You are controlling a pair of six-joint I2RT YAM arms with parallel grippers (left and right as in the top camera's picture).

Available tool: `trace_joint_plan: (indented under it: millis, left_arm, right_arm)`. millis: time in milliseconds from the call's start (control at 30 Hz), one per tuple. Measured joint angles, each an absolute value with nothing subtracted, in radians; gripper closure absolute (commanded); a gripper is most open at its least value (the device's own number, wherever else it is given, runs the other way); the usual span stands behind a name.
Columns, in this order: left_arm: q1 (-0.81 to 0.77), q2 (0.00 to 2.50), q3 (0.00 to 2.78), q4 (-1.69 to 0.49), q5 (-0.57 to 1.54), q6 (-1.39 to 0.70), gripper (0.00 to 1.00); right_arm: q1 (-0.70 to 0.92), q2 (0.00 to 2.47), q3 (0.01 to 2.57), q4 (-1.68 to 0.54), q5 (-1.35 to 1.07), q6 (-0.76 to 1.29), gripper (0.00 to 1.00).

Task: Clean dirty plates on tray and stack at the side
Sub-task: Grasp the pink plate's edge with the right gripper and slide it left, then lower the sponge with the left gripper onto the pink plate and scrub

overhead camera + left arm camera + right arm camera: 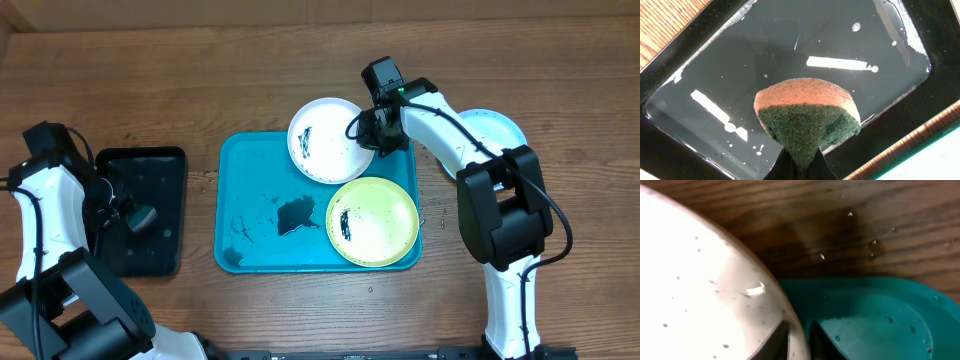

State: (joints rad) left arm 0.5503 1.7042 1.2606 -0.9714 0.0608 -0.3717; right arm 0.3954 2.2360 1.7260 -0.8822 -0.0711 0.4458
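Note:
The white plate (322, 138), with dark smears, sits tilted over the far rim of the turquoise tray (250, 180). My right gripper (362, 128) is shut on the white plate's right rim; the right wrist view shows its fingers (796, 341) either side of the rim (700, 280) above the tray (880, 320). The yellow-green plate (373, 221), smeared, lies at the tray's near right corner. The light blue plate (498, 128) lies on the table to the right, partly hidden by the right arm. My left gripper (128, 213) is shut on a sponge (807, 117) above the black tray (790, 45).
The black tray (145, 210) holds shallow water and stands left of the turquoise tray. Dark smears (296, 214) and wet patches lie on the turquoise tray's floor. Water drops (850, 215) dot the wooden table beyond the tray.

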Motion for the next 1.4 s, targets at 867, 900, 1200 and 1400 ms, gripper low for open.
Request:
trace_joint_plan:
  millis: [867,900,1200,1400]
  left_arm:
    - [0.536,1.724,1.261,-0.865,0.061,-0.371,0.95]
    - [0.536,1.736,1.261,-0.86,0.061,-0.371,0.96]
    - [0.536,1.872,1.261,-0.847,0.068,-0.366,0.96]
    - [0.536,1.955,1.261,-0.825,0.052,-0.359,0.96]
  right_arm:
    - [0.629,2.235,1.87,-1.193,-0.291,0.454,0.96]
    - [0.641,2.235,1.855,-1.186,-0.29,0.459,0.96]
    - [0.701,2.236,1.804,-1.14,-0.284,0.489,0.96]
    - [0.701,2.236,1.804,-1.15,-0.281,0.496,0.96]
